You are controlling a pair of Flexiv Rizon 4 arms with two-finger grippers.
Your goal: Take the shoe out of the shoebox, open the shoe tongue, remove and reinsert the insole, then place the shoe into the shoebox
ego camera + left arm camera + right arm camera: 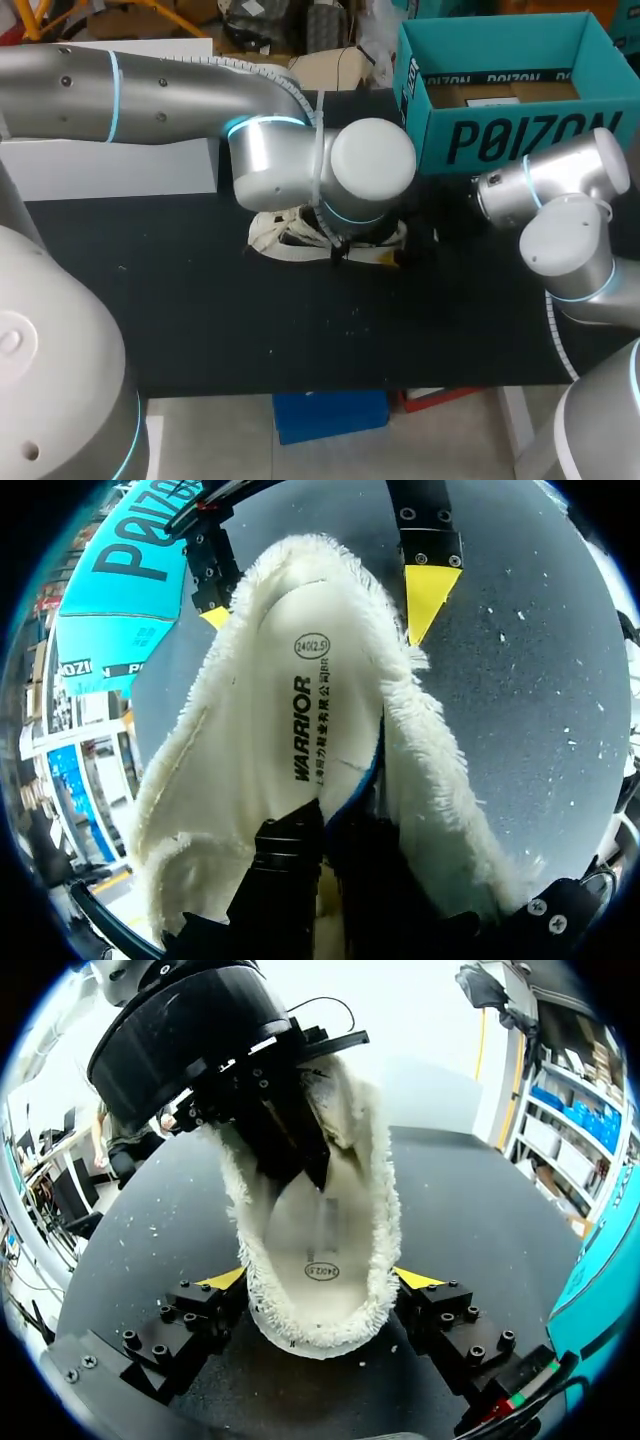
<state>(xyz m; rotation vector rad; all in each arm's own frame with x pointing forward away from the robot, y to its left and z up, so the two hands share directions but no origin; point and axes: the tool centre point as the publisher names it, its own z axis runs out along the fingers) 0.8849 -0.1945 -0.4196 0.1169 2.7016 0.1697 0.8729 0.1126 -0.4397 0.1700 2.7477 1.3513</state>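
The left gripper (322,818) is sunk into the cream fleece-lined shoe (272,236) on the black counter (200,310), its jaws nearly together and pinched on the white printed insole (320,690). The shoe's far end is clamped between the widely spread jaws of the right gripper (320,1278). Insole removal is judged in hand; a steady outward pull is called for, with the shoe braced. Beyond stands the teal cardboard shoebox (520,140).

The left arm (320,165) hangs over the shoe (290,238) (hiding most); shoebox (520,140) stands open behind.
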